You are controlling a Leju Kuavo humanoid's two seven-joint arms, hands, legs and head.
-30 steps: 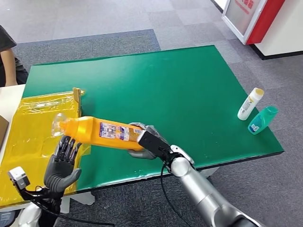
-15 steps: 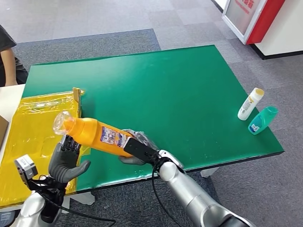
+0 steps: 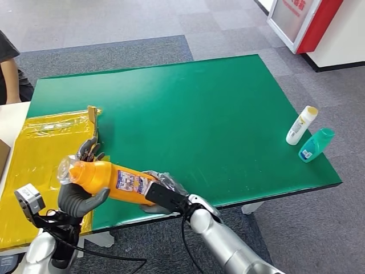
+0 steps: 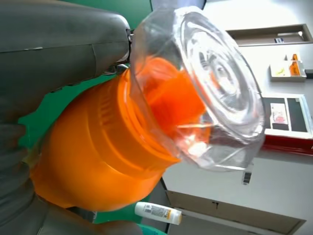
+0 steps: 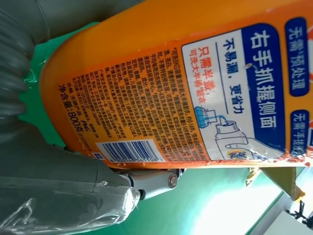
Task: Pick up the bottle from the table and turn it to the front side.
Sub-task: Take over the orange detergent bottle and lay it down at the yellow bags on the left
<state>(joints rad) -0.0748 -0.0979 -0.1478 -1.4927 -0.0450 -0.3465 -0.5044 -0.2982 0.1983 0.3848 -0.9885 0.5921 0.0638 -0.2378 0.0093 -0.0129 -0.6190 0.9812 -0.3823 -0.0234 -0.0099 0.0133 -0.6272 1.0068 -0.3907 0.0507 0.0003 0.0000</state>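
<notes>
Holding: only the right hand holds the one orange bottle (image 3: 109, 178), which is tilted cap end up in the air over the near left part of the table, clear cap to the left.
Person: one, at the far left edge, an arm (image 3: 11, 80) and dark sleeve visible.
Yellow sheet: one (image 3: 30, 154), covering the left end of the table, with a small cardboard piece (image 3: 93, 120) upright at its right edge.
Left hand: one (image 3: 80, 191), open around the bottle's neck end, fingers (image 3: 88, 149) on the far side and thumb on the near side; in the left wrist view a finger is beside the cap.
Cap: one clear cap (image 4: 201, 83) over an orange spout, facing the left wrist camera.
Label: one printed panel (image 5: 173, 103) with barcode and small text, turned toward the right wrist camera.
Right hand: one (image 3: 165, 191), gripping the bottle's base end, fingers closed around it.
Table: one green top (image 3: 206, 108).
Other bottles: two, standing side by side near the right edge, well apart from the hands; a white one (image 3: 301, 125) with a yellow cap, and a teal one (image 3: 316, 144) just right of it.
Sign: one red-and-white board (image 3: 309, 20) on the floor at far right.
</notes>
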